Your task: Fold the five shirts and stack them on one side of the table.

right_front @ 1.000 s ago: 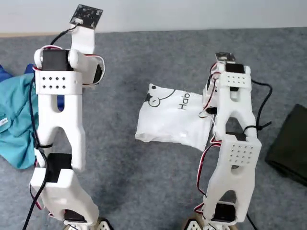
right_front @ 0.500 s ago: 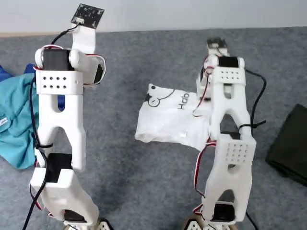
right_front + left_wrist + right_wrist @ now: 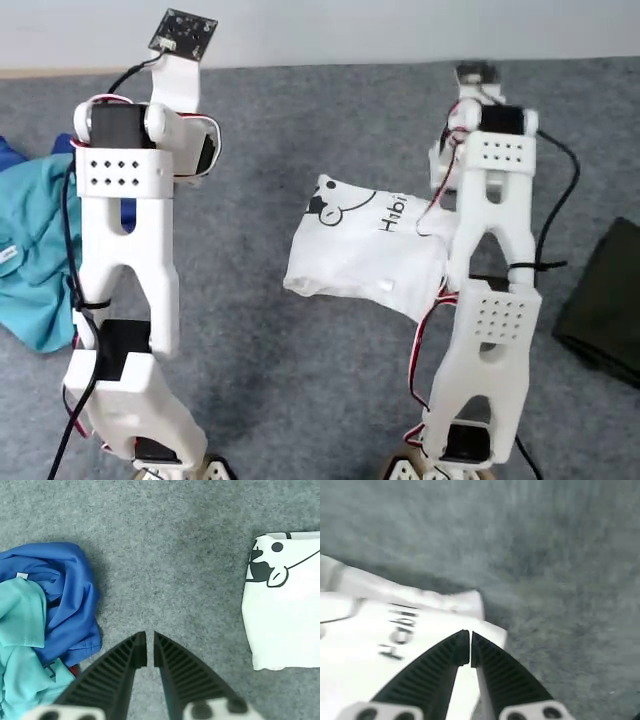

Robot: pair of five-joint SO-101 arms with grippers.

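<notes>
Right wrist view: right end effector (image 3: 470,636), tips pressed together, sits over a corner of the white shirt (image 3: 365,630). Left end effector (image 3: 150,639), also closed, hangs near that shirt.

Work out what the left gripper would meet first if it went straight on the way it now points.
The left gripper would likely meet the bare grey table first, between the blue shirt and the white shirt; its height is unclear.

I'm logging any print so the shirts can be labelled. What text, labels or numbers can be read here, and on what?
White shirt, dark lettering beside a bear drawing: partly hidden by the right arm, blurred in the right wrist view; not readable whole.
Teal shirt, white tag: too small to read.
Blue shirt, neck label: too small to read.
</notes>
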